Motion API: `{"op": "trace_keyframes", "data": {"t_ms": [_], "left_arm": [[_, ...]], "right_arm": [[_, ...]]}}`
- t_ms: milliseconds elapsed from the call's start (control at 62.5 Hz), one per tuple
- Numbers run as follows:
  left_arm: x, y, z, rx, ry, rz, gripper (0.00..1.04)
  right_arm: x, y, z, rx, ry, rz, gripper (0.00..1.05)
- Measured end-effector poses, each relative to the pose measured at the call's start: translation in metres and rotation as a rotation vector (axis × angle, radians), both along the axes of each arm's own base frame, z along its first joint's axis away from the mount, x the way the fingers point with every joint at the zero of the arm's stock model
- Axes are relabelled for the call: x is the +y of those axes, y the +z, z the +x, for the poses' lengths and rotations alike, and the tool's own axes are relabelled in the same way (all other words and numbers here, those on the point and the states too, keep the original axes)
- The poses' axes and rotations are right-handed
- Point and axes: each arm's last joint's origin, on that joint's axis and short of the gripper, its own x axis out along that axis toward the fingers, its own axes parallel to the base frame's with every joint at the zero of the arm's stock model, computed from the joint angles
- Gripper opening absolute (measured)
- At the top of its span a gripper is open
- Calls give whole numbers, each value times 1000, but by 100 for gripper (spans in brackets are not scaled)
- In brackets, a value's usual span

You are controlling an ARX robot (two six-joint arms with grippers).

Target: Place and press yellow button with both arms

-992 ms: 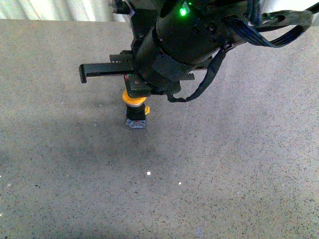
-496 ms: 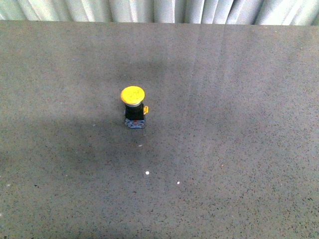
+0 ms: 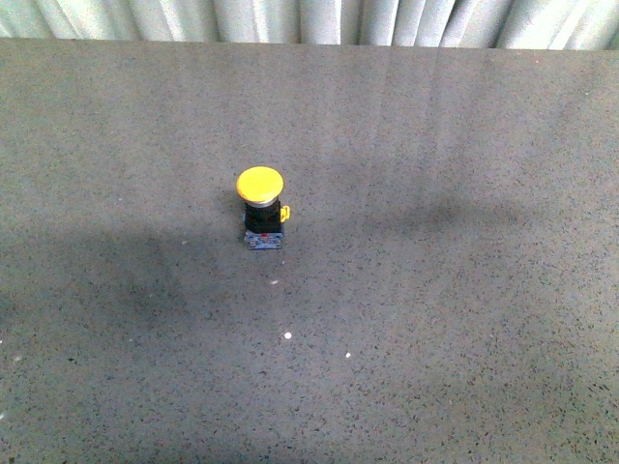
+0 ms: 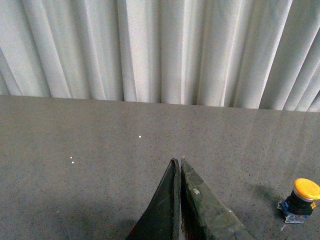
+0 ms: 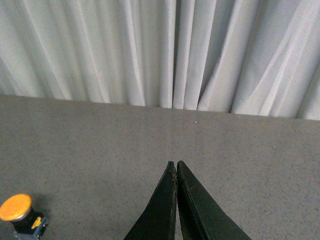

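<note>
Just left of centre on the speckled grey tabletop point(image 3: 455, 319) the yellow button point(image 3: 261, 208) stands upright, untouched, side tab at three o'clock, while left gripper point(image 4: 179, 165) and right gripper point(image 5: 175, 166) hover apart from it, jaws pressed together, empty.

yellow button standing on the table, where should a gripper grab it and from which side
Probably the black cylindrical body, below the cap of the yellow button. It stands upright on the grey table, and the mushroom cap is wider than the body, so fingers closing from above would likely slip. Come in level from the side, avoiding the small yellow tab on its right in the front view.
</note>
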Motion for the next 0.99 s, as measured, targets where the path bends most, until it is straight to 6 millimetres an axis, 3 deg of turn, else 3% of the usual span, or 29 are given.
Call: {"op": "trace_keyframes", "data": {"t_ms": [480,992], "left_arm": [[0,0,0,0,0,0,1],[0,0,0,0,0,0,1]], "right_arm": [[-33,-21,-48,-1,-11,1,1],[-33,-19,-73,-25,-7,1,1]]}}
